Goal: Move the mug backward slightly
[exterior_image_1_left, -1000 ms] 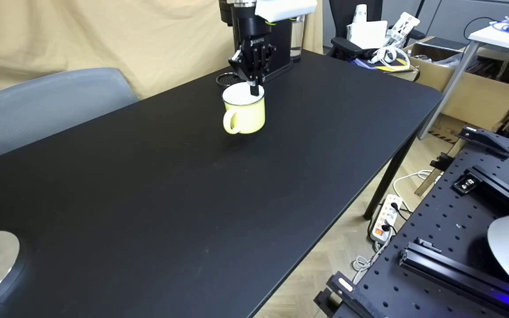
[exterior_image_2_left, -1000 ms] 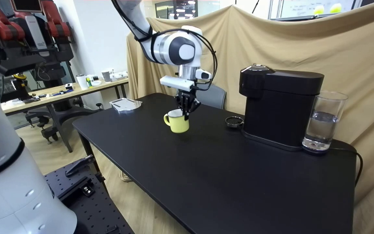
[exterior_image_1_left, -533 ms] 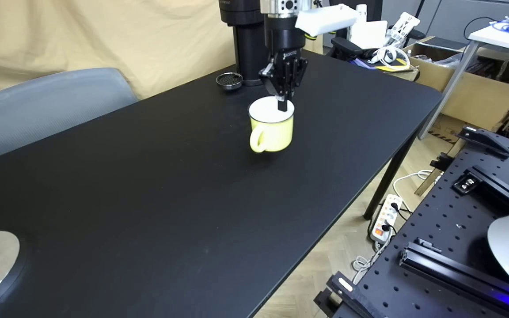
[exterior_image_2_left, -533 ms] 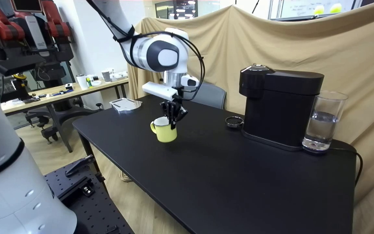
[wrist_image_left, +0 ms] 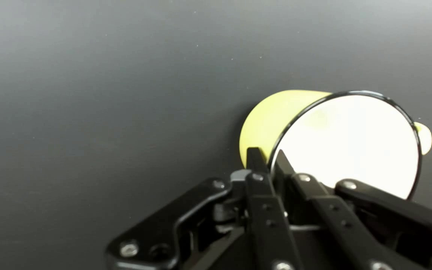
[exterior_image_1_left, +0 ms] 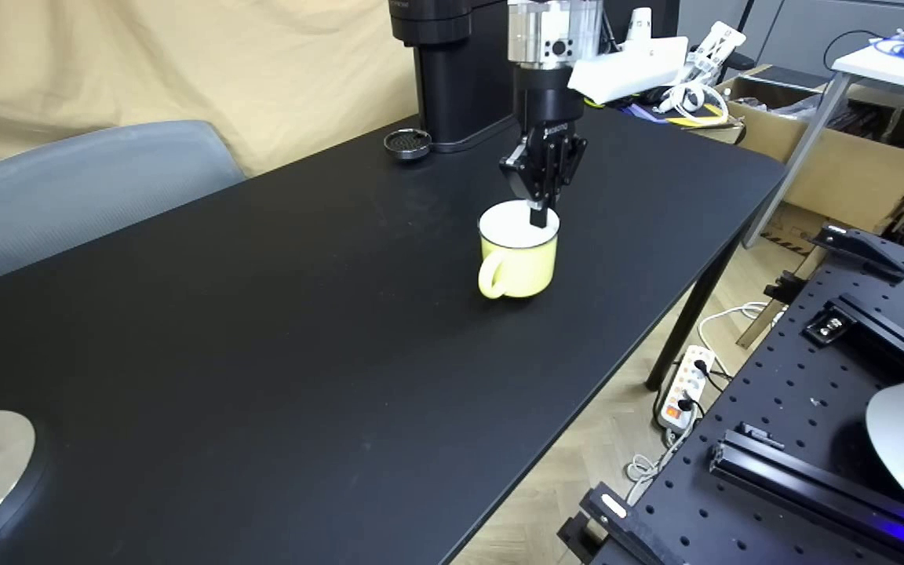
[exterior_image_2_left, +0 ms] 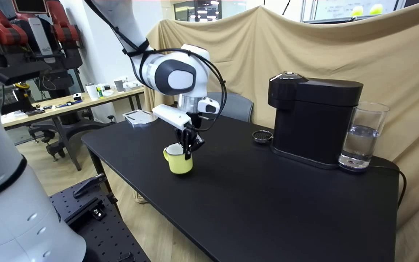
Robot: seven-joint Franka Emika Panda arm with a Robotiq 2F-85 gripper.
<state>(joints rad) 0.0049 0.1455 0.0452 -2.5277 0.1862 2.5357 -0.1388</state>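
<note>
The mug is yellow, with a white inside, a dark rim and a loop handle. It is upright at or just above the black table in both exterior views [exterior_image_1_left: 526,271] [exterior_image_2_left: 180,165], and its handle points away from the gripper. I cannot tell whether its base touches the table. My gripper points down at the mug's rim in both exterior views [exterior_image_1_left: 544,213] [exterior_image_2_left: 187,155]. In the wrist view the gripper [wrist_image_left: 267,153] is shut on the mug's wall, one finger inside and one outside. The white interior [wrist_image_left: 354,142] of the mug shows no contents.
A black coffee machine [exterior_image_1_left: 444,86] stands at the table's back, also in an exterior view [exterior_image_2_left: 315,123]. A small round metal drip tray [exterior_image_1_left: 407,144] sits by it. A glass of water [exterior_image_2_left: 358,145] stands beside the machine. A clear plate [exterior_image_2_left: 140,117] lies at the table's far end.
The gripper and the mug in it have moved together across the table, away from the chair side toward the robot-base side, and have come down closer to the table.
</note>
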